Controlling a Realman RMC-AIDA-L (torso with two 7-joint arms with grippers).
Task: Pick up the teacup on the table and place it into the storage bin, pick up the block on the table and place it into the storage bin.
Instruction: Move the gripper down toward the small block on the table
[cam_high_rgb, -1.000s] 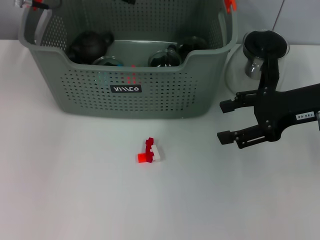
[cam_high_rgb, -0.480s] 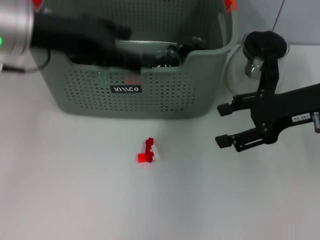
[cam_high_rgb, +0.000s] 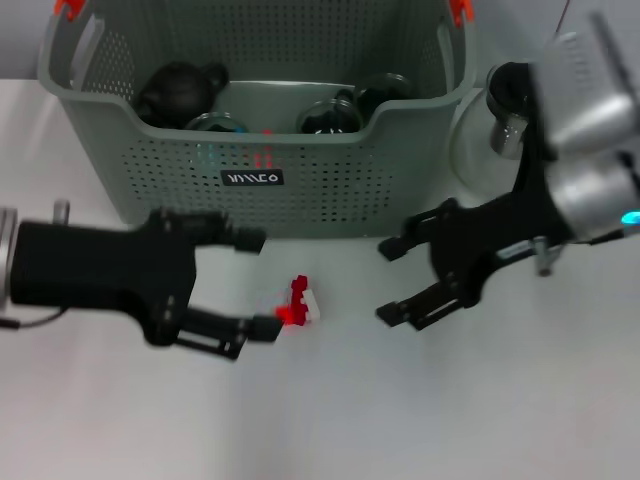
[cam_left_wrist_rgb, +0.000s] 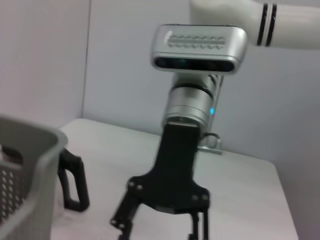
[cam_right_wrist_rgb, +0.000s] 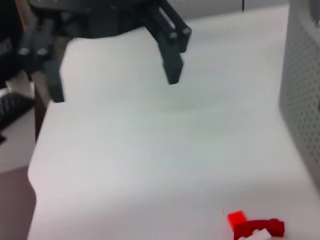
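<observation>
The block (cam_high_rgb: 298, 304), a small red and white piece, lies on the white table in front of the storage bin (cam_high_rgb: 250, 135). My left gripper (cam_high_rgb: 256, 285) is open just to its left, lower finger well above the block. To the block's right my right gripper (cam_high_rgb: 387, 283) is open and apart from it. The right wrist view shows the block (cam_right_wrist_rgb: 255, 227) with the left gripper (cam_right_wrist_rgb: 112, 70) beyond it. In the left wrist view the right gripper (cam_left_wrist_rgb: 160, 227) faces me. No teacup stands on the table; round glass cups (cam_high_rgb: 328, 116) sit in the bin.
A dark teapot (cam_high_rgb: 180, 88) lies in the bin's back left corner. A glass pitcher with a black lid (cam_high_rgb: 515, 105) stands right of the bin, behind my right arm. Bare white table spreads in front of the block.
My left arm has come from over the bin to above the table left of the block. My right gripper has moved left toward the block. The block has not moved.
</observation>
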